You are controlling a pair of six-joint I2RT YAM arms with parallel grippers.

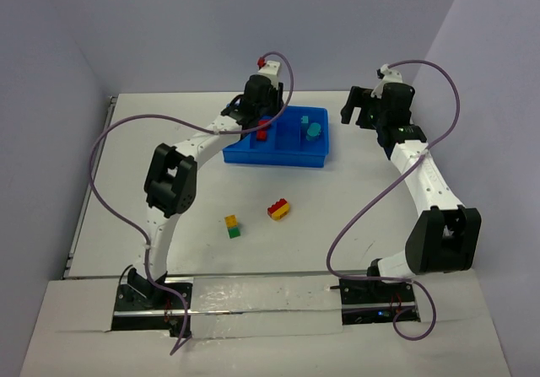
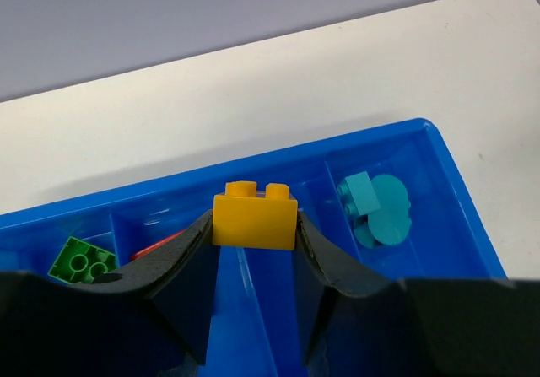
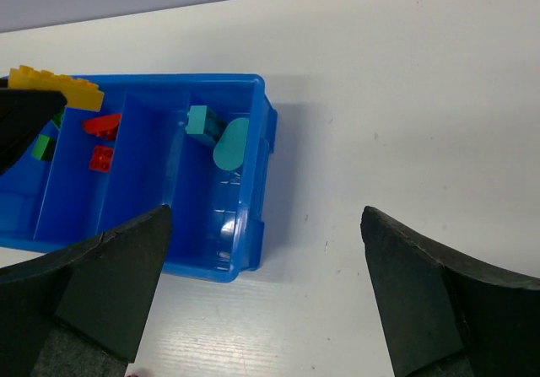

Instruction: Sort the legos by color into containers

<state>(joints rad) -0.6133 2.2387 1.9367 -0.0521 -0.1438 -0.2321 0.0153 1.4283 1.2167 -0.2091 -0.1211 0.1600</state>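
left gripper [image 2: 254, 235]: clamped on 1 yellow brick [image 2: 255, 212], above a middle divider of the tray [image 1: 274, 157]
right gripper [image 3: 266, 217]: jaws wide, empty, right of tray
left wrist view: shows the grip, which the top view hides
top view only: 2 loose pairs on table [image 1: 295, 255] near of tray, yellow/green pair [image 1: 232, 226] and red/yellow pair [image 1: 278, 209]

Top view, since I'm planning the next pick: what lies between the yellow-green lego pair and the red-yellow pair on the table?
Nothing: the top view shows only bare white table between the yellow-green pair and the red-yellow pair.
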